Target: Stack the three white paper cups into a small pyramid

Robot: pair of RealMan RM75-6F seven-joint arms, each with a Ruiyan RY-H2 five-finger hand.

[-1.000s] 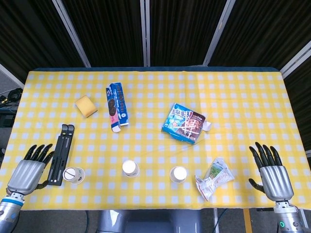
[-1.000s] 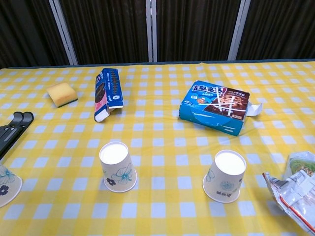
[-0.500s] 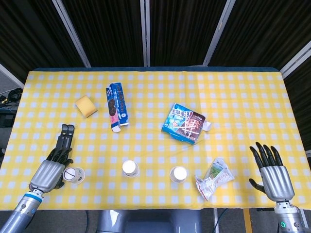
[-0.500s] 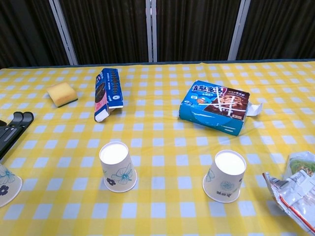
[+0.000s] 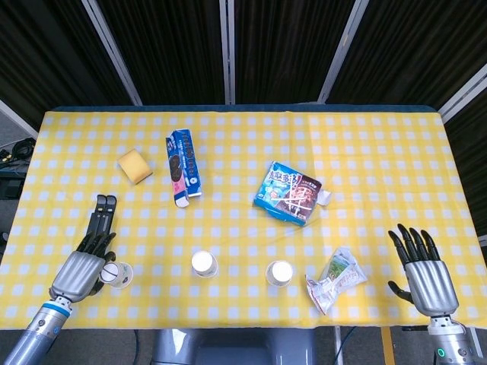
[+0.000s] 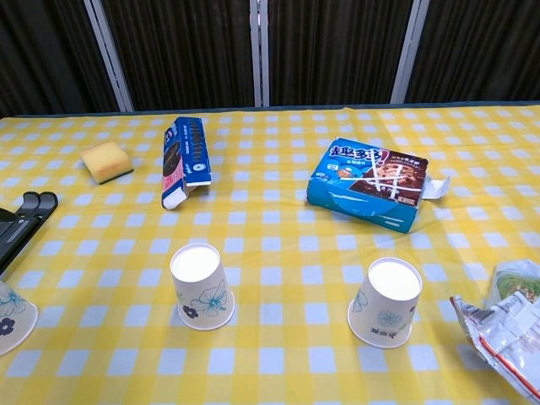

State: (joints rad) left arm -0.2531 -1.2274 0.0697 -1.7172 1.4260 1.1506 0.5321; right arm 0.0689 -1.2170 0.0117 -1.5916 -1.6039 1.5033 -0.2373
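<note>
3 white paper cups with blue flower prints stand upside down, well apart, in a row along the near table edge: left cup, middle cup, right cup, none stacked

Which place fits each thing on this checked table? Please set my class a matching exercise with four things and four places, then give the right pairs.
Things:
1. yellow sponge
2. left hand
3. torn snack bag
4. chocolate cookie box

Places:
A. near the table's middle
B. beside the leftmost paper cup
C. front right, by the right paper cup
D. back left, beside the blue cookie box

Pairs: 1-D, 2-B, 3-C, 4-A
</note>
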